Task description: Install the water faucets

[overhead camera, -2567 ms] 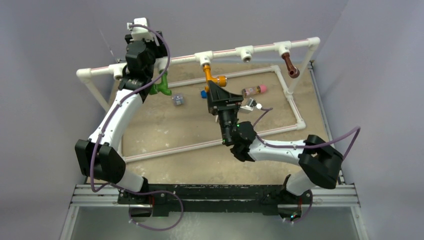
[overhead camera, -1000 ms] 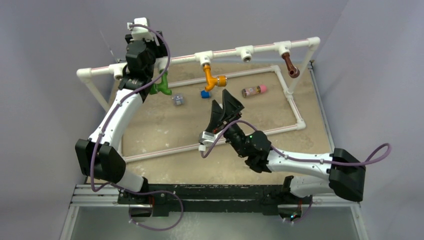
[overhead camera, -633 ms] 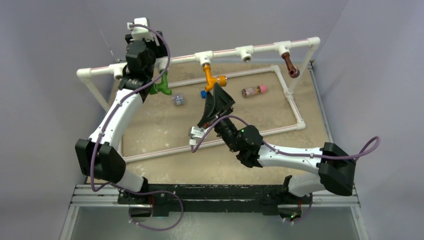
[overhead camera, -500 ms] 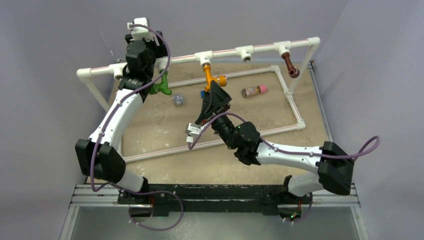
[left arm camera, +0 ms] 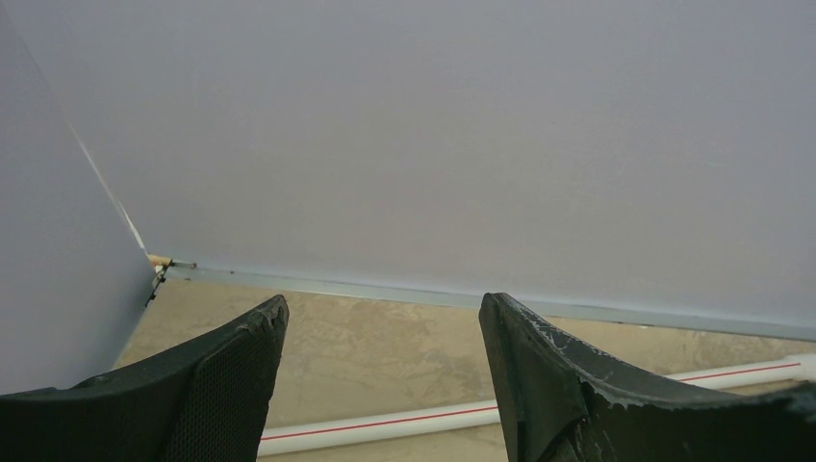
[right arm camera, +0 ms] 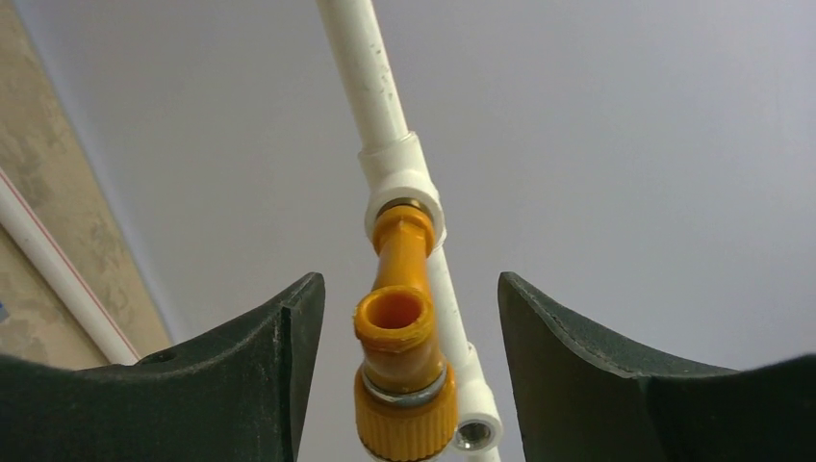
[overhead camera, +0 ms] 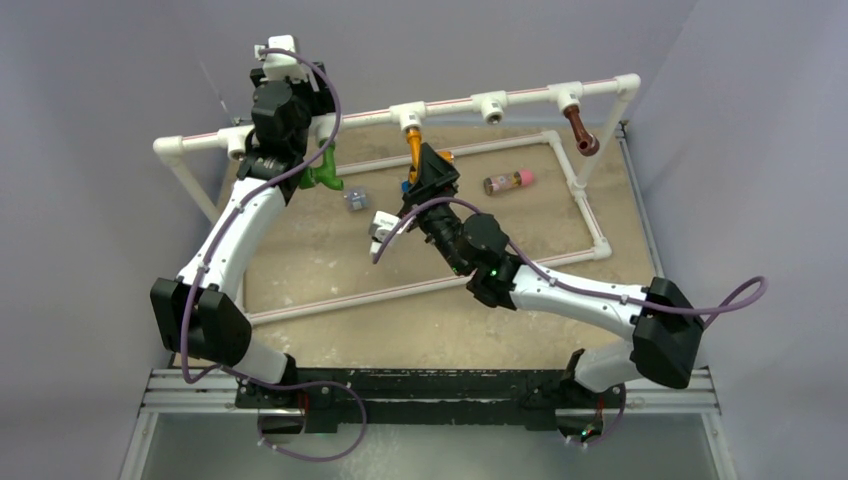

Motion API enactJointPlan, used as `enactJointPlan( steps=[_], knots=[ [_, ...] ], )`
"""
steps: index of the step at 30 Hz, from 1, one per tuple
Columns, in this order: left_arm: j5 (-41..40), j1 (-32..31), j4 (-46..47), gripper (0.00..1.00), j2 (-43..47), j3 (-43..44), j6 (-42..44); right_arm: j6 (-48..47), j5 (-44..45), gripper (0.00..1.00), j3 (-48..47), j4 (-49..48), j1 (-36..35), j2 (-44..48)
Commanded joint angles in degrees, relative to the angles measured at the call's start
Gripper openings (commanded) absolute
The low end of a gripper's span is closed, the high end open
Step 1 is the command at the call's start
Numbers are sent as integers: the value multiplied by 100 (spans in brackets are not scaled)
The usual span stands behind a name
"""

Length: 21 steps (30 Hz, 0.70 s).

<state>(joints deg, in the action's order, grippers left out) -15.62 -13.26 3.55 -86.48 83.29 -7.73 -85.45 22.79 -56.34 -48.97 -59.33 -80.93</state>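
Up at the pipe rail (overhead camera: 455, 103), the right tool (right arm camera: 409, 281) straddles the orange faucet (right arm camera: 402, 385), jaws apart with a gap on each side; the left tool (left arm camera: 383, 300) stands open beside the green faucet (overhead camera: 322, 172). The orange faucet sits in its tee socket (right arm camera: 404, 188), stem sticking out from the rail toward the robot, branch mouth facing the right wrist camera.

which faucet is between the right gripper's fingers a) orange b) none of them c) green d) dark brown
a: the right wrist view shows the orange faucet in the gap between the open fingers of the right gripper, touching neither, its top in a white tee socket.
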Motion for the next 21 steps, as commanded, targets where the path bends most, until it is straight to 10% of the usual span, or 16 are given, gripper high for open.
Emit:
enactJointPlan(
  steps=[1, 17, 21],
  knots=[
    [368, -212, -1357, 72, -383, -374, 140, 380, -8, 67, -166, 76, 98, 7],
    [396, -205, -1383, 72, -397, -340, 122, 1249, 246, 3, -80, -766, 184, -221],
    [412, -204, -1392, 72, -396, -333, 114, 2321, 584, 0, -85, -1326, 148, -435]
  ],
)
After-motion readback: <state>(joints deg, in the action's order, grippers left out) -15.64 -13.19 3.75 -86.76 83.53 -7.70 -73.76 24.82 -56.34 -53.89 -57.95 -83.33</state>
